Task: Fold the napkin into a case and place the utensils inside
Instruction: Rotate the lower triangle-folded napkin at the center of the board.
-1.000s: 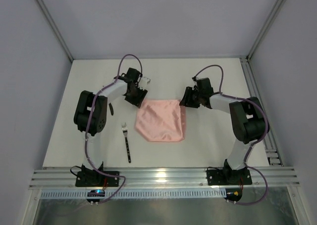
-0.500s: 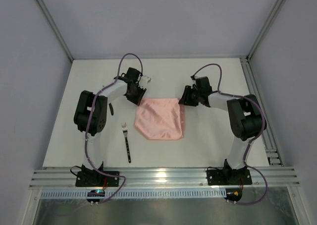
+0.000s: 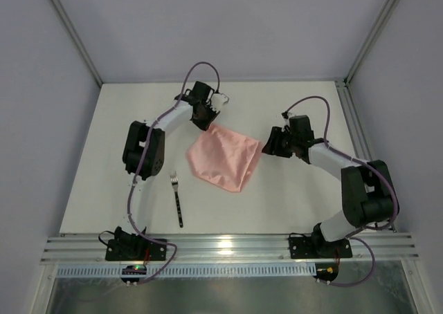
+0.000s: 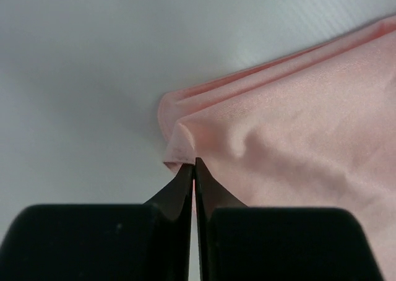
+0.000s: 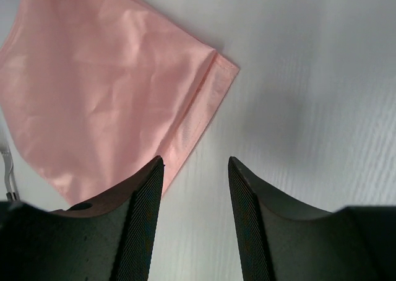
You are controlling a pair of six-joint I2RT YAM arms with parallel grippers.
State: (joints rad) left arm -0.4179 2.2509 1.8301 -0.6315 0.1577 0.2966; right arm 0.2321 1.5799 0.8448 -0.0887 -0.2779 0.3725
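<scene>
One fork [image 3: 177, 198], one napkin [image 3: 225, 160], two grippers, all on one white table [image 3: 291, 196]. Leftmost: the fork, dark handle, silvery tines, lying flat toward the front-left of the table, tines pointing at the far edge. Near the napkin's left side but not touching it, well apart from both grippers. Next: left gripper [image 4: 193, 168], reached out to the far side, fingers pressed together and pinching the napkin's far-left corner, cloth puckered into small folds right at the tips. Then the napkin itself: pale pink, plain, lying flat mid-table as a skewed four-sided sheet, one corner pointing toward the front, not yet shaped into a case. Lower layer of the folded cloth visible along its right edge in the right wrist view. Furthest right: right gripper [image 5: 195, 163], fingers spread, nothing between them, over bare table just beside the napkin's right corner. Cannot tell whether its left finger touches the cloth edge.
</scene>
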